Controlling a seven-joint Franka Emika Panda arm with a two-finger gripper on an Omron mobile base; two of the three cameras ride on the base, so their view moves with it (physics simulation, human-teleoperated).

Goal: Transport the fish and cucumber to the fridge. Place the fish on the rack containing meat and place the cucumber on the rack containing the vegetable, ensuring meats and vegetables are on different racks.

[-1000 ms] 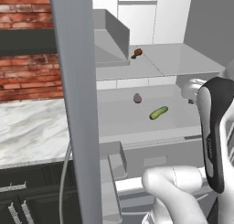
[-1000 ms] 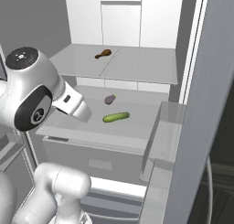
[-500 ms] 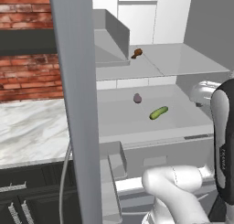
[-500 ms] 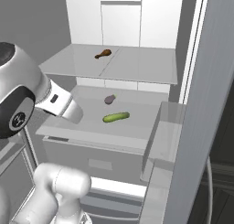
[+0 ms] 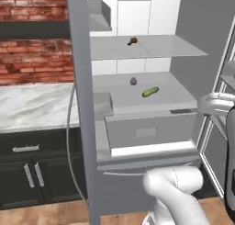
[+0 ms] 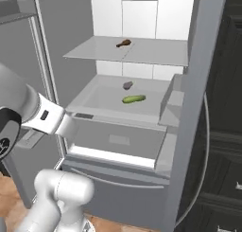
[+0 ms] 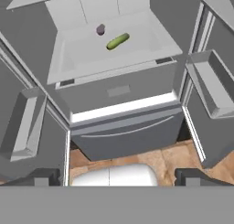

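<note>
Matt grey fridge (image 5: 193, 31), glossy green cucumber (image 5: 150, 92), veined marble counter (image 5: 32, 104), rough brick wall (image 5: 32, 45)

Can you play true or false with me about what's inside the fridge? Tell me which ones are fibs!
1. The cucumber lies on the lower shelf. True.
2. The meat sits right beside the cucumber. False: it is on the higher shelf.
3. The purple vegetable shares the cucumber's shelf. True.
4. The gripper is holding the cucumber. False: its fingers are spread with nothing between them.
5. The fridge doors are shut. False: they stand open.
</note>
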